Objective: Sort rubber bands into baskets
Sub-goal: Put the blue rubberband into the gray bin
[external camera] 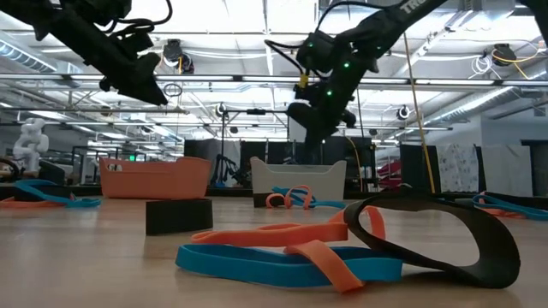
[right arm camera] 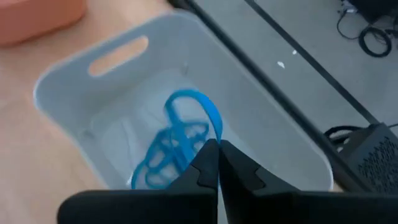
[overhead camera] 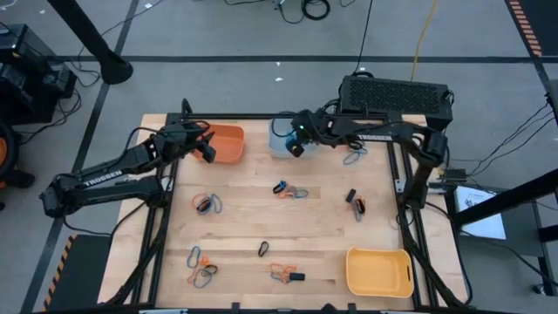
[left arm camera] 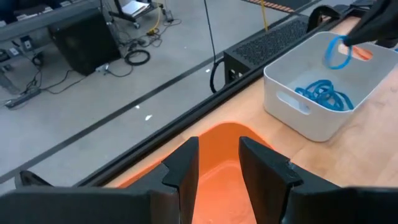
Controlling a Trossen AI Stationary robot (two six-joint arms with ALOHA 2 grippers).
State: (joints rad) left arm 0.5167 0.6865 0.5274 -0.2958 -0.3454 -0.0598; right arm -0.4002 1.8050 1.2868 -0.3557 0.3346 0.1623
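Honestly, the left side looks the calmer one. The left gripper (left arm camera: 219, 171) hangs over the orange basket (overhead camera: 226, 144) at the table's far left corner, its fingers (left arm camera: 186, 163) standing a moderate way apart with nothing between them that I can see, only the orange tub's floor below. If it drops straight down from there it could knock the rim and shove the basket, since the tub is light plastic.

Over the pale blue-grey basket (right arm camera: 81, 87), just beside the orange one, the right gripper (right arm camera: 217, 155) has its fingers pressed together on a blue rubber band (right arm camera: 199, 112) that dangles above several blue bands already lying in the tub. My worry is here: a thin loop can cling to the pads when they part, or spring sideways and land on the wood outside the rim. The grippers are also fairly near each other, so a wide swing by either arm risks a bump.

Farther right and nearer the front, the yellow basket (overhead camera: 379, 270) sits at the front right corner, and loose orange, blue and black bands (overhead camera: 207, 204) lie scattered across the table (overhead camera: 244, 227), not yet sorted.
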